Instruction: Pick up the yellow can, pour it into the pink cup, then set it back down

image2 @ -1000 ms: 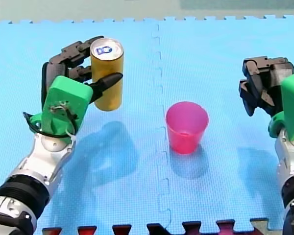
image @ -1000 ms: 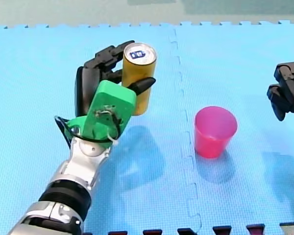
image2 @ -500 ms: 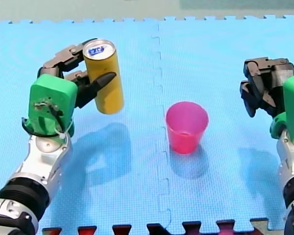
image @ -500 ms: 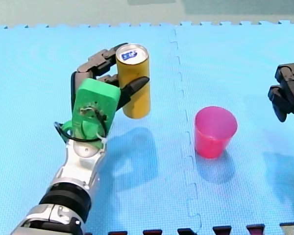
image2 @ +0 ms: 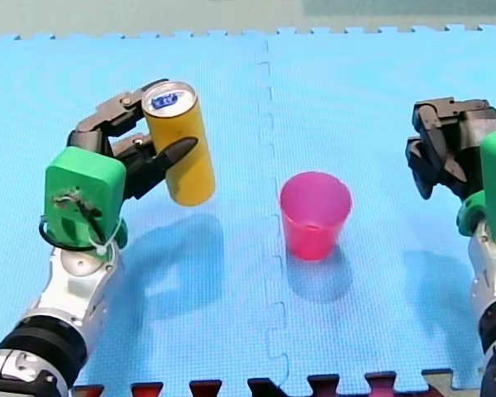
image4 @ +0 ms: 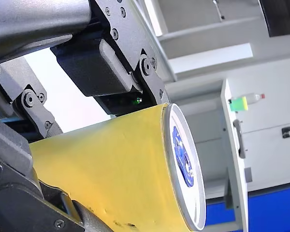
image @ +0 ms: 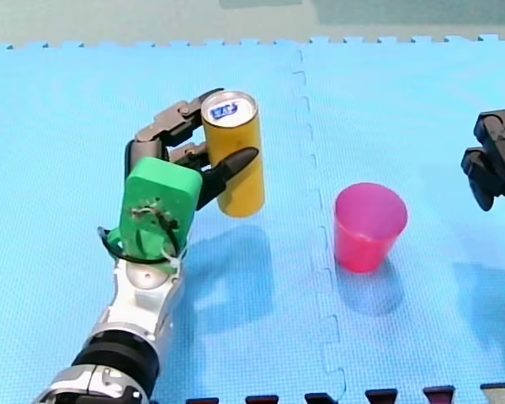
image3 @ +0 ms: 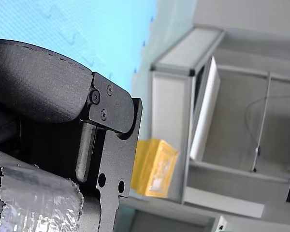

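Note:
My left hand (image: pixel 204 154) is shut on the yellow can (image: pixel 235 156), which hangs above the blue mat left of centre, its top tipped slightly away from the cup. The can's silver lid with a blue label faces up. The second wrist view shows the same can (image4: pixel 106 169) close up between black fingers (image4: pixel 101 63). The pink cup (image2: pixel 315 214) stands upright on the mat to the right of the can, apart from it. My right hand (image2: pixel 445 149) hovers at the right edge, fingers curled, holding nothing.
The blue foam mat (image: pixel 404 109) has a jigsaw seam (image: pixel 314 168) running front to back between can and cup. Dark and red tiles line the near edge (image2: pixel 314 387). Shelving and a yellow box (image3: pixel 154 166) show in the first wrist view.
My left hand has carried the can a little lower in view, and the wrist has turned. The cup and right hand have not moved.

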